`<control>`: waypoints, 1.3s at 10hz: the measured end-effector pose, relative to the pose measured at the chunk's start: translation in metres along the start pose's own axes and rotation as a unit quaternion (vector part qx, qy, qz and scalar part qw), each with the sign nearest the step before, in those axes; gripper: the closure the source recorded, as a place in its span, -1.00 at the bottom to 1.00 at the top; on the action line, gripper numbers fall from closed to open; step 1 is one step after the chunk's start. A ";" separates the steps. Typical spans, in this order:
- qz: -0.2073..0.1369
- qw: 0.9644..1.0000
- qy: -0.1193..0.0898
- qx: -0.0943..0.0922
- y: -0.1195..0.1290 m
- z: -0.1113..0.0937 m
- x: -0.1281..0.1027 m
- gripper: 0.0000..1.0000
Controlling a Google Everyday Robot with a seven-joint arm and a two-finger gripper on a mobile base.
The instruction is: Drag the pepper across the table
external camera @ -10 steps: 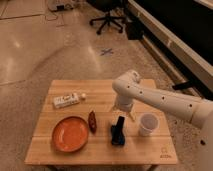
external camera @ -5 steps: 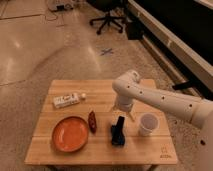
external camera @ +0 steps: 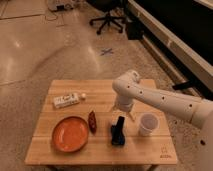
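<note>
While the hand [external camera: 125, 111], grip unclear, hangs above the table [external camera: 100, 151], the pepper [external camera: 92, 121] lies apart beside the plate [external camera: 70, 135].

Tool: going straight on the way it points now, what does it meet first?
The tool hangs over mid-table, pointing down. Probably the dark upright object just below it; depth is unclear, so it might reach the table behind instead. The pepper lies aside.

An orange plate [external camera: 70, 135], a white cup [external camera: 147, 124] and a white bottle [external camera: 66, 100] laid on its side are seen on the table [external camera: 150, 155]. A dark upright object [external camera: 118, 132] is pictured between plate and cup, just beside the gripper [external camera: 128, 114]. An office chair [external camera: 107, 17] is seen beyond.
</note>
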 end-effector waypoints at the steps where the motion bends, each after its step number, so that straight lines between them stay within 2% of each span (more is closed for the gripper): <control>1: 0.000 1.000 0.000 0.000 0.000 0.000 0.000 -0.60; 4: 0.000 1.000 0.000 0.000 0.000 0.000 0.000 -0.60; 6: -0.011 1.000 0.006 -0.001 -0.009 0.000 0.004 -0.60; 7: -0.027 1.000 0.012 -0.002 -0.021 0.001 0.007 -0.60; 9: -0.076 0.997 0.030 -0.001 -0.066 0.007 0.018 -0.60; 12: -0.127 0.992 0.024 0.006 -0.126 0.030 0.010 -0.60; 13: -0.134 0.991 0.020 0.007 -0.138 0.037 0.007 -0.60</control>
